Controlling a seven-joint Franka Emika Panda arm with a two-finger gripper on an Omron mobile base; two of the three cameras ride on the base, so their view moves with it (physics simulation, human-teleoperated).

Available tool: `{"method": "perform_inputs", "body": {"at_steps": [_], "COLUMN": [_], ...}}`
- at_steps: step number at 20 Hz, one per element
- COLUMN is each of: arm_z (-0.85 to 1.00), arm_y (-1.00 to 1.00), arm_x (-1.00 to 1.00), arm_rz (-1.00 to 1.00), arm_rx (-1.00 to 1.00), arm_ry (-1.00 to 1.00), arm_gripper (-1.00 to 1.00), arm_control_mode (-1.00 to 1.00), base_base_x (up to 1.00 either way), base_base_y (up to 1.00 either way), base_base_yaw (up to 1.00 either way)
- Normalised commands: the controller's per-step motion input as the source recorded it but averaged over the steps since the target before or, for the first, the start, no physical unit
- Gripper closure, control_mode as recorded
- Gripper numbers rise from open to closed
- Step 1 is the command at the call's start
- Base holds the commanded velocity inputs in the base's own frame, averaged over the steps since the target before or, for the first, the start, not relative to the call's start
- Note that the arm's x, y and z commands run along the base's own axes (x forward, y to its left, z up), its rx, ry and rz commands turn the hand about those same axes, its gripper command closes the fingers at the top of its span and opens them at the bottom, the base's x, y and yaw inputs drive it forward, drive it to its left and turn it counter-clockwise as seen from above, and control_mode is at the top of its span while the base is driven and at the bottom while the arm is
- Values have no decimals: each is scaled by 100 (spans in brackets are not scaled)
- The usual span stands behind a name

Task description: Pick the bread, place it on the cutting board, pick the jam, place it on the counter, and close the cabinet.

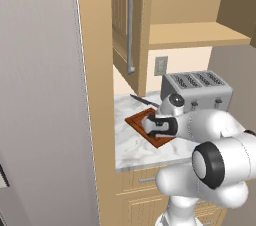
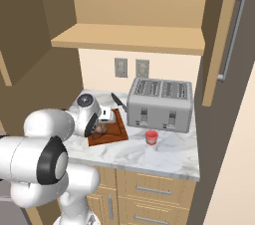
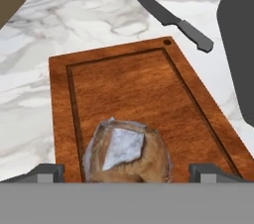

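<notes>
One bread (image 3: 128,152) lay on the cutting board (image 3: 149,89) between the released hand's (image 3: 128,174) fingertips (image 3: 47,172); one knife (image 3: 171,18) and one toaster (image 2: 160,103) stood beyond.

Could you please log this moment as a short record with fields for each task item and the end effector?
bread: on the cutting board, near its end closest to the hand, between the fingertips
end effector: open, straddling the bread
jam: upright on the counter, in front of the toaster
knife: on the counter beyond the board
cabinet: doors open, shelf bare
remaining: close the cabinet
</notes>
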Motion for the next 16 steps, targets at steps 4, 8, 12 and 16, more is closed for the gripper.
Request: {"method": "perform_inputs", "body": {"at_steps": [4,8,12,16], "arm_z": [10,13,19,21], "arm_y": [0,0,0,0], "arm_x": [-18,-10,0,-3], "arm_rz": [0,0,0,0], "arm_rx": [0,0,0,0], "arm_ry": [-14,-12,-8,-8], "arm_gripper": [-100,-100,-100,-100], "arm_control_mode": [-100,-100,-100,-100], "base_base_x": [0,0,0,0], "base_base_y": [0,0,0,0], "base_base_yaw": [0,0,0,0]}}
